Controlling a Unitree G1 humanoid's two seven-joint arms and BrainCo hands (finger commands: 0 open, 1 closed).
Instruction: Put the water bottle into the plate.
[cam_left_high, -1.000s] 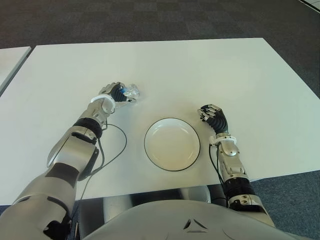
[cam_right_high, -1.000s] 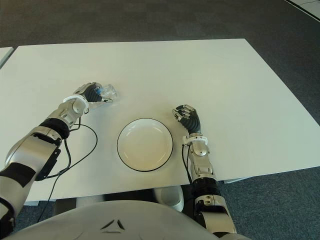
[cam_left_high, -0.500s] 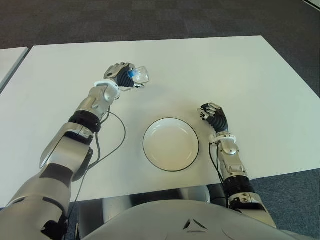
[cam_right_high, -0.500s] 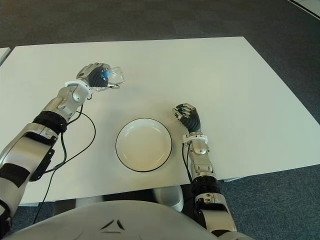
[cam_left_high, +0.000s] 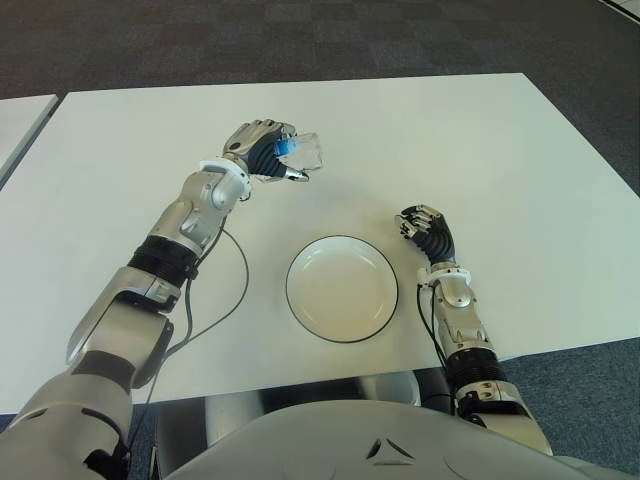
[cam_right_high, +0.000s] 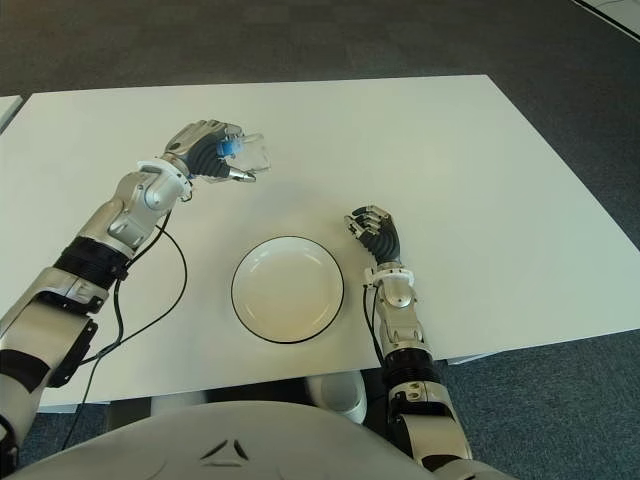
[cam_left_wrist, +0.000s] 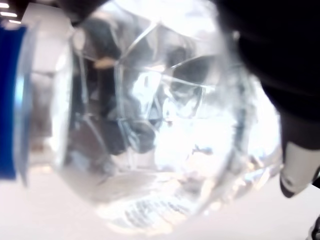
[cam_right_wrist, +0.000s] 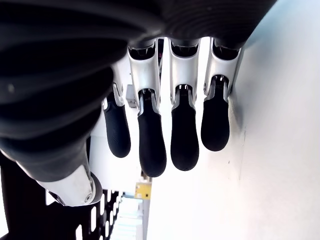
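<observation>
The water bottle (cam_left_high: 302, 152) is a small clear plastic one with a blue cap (cam_left_wrist: 11, 102), and it sits in the grip of the left hand (cam_left_high: 262, 152), held off the table (cam_left_high: 480, 140) with its body lying roughly sideways, the base end poking out toward three o'clock past the fingertips. In the left wrist view the wall looks thin, faceted and creased, and no water line can be made out, so it is probably light and easily dented; a hard squeeze would likely buckle it, and the smooth plastic could slide in the fingers if the hold is loose. The firmest places to hold are likely the neck near the cap and the ribbed middle, and the fingers are wrapped around the cap end and upper body now. From the bottle, the white plate (cam_left_high: 342, 288) with its dark rim lies toward five o'clock, well apart and empty, so the carry is not yet finished. A round bottle laid on its side may roll on the shallow dish, so it should be set down low and gently. The right hand (cam_left_high: 426, 232) shows just beside the plate at its three o'clock side, fingers loosely curled and holding nothing. A black cable (cam_left_high: 225, 300) loops on the table at the plate's nine o'clock.
</observation>
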